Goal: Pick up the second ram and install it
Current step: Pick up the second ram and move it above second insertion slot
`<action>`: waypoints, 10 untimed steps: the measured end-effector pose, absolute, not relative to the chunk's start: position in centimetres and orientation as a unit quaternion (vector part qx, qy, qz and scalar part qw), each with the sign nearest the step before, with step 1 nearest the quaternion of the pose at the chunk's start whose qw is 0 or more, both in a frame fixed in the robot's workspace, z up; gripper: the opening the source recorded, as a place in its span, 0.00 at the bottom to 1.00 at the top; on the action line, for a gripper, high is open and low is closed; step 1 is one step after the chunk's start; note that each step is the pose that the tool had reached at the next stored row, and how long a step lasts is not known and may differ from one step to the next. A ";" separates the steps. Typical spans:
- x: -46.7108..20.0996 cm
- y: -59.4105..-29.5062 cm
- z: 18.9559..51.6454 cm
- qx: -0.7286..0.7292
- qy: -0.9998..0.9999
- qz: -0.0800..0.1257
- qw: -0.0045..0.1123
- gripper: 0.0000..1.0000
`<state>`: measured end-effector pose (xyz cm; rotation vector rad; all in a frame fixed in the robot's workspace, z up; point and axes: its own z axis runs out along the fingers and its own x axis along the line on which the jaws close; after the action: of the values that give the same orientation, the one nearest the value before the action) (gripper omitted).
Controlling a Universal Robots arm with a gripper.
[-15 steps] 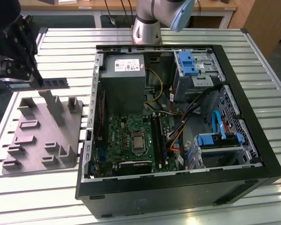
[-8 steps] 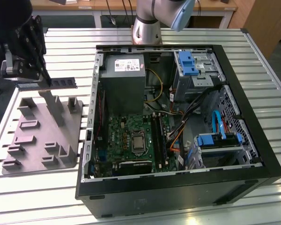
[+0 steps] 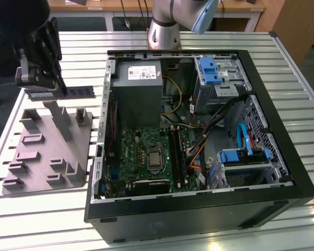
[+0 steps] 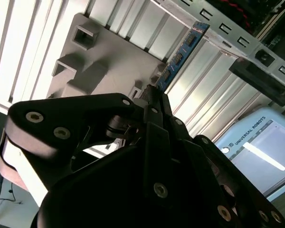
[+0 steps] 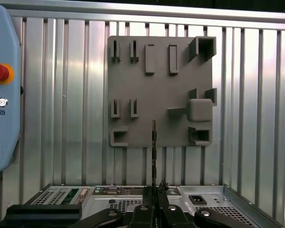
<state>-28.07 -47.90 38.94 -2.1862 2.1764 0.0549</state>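
My gripper [image 3: 62,88] is at the exterior view's far left, shut on the middle of the second ram [image 3: 79,92], a thin dark stick held level just above the back of the grey fixture block [image 3: 52,149]. The ram [image 4: 181,53] reaches out past my fingertips [image 4: 152,95] in the second wrist view. It shows edge-on as a thin line [image 5: 154,142] over the fixture [image 5: 156,66] in the first wrist view, rising from my closed gripper [image 5: 155,189]. The open computer case [image 3: 199,201] lies to the exterior view's right, with the motherboard [image 3: 146,157] and its long memory slots [image 3: 179,151].
Inside the case are a grey power supply [image 3: 140,83], blue drive brackets [image 3: 209,70] and loose cables [image 3: 199,141]. The case's metal wall [image 3: 107,94] stands between the fixture and the motherboard. A teach pendant [image 5: 4,95] lies on the slatted aluminium table [image 3: 42,209].
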 end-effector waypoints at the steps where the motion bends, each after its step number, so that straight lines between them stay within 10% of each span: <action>1: -27.8 -47.9 38.9 -0.708 0.705 0.018 0.028 0.14; 10: -25.7 -47.9 38.9 -0.708 0.705 0.018 0.028 0.14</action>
<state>-25.73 -47.90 38.94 -2.1865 2.1769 0.0557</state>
